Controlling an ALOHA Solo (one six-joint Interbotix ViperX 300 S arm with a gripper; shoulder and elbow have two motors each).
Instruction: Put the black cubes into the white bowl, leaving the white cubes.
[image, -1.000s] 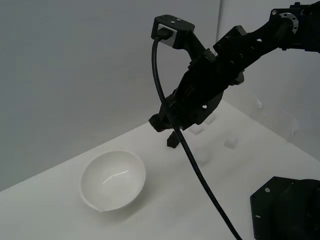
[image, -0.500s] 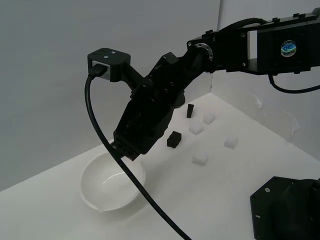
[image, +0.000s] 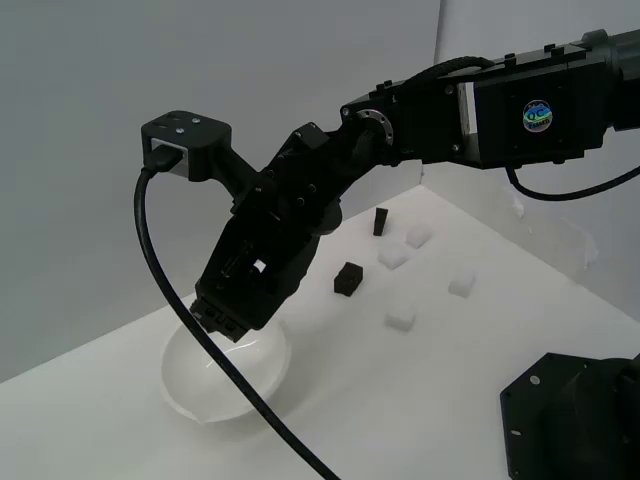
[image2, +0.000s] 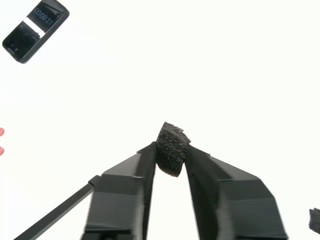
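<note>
In the wrist view my gripper (image2: 171, 156) is shut on a black cube (image2: 172, 141), which sits pinched between the two fingertips. Seen from outside, the gripper (image: 224, 318) hangs just above the white bowl (image: 180, 385), over its far side; the held cube is not distinguishable there. Two more black cubes stand on the table, one (image: 348, 279) near the middle and one (image: 380, 221) further back. Several white cubes (image: 400, 318) lie to the exterior view's right of them. The wrist view is washed out white, so the bowl does not show in it.
A black arm base (image: 570, 420) fills the exterior view's lower right corner. The arm's cable (image: 215, 370) loops down across the bowl. A dark phone-like device (image2: 35, 29) lies far off in the wrist view. A wall corner stands behind the cubes.
The arm has swung from above the cubes to the exterior view's left and lowered, ending just over the bowl. The further black cube it had covered now shows.
</note>
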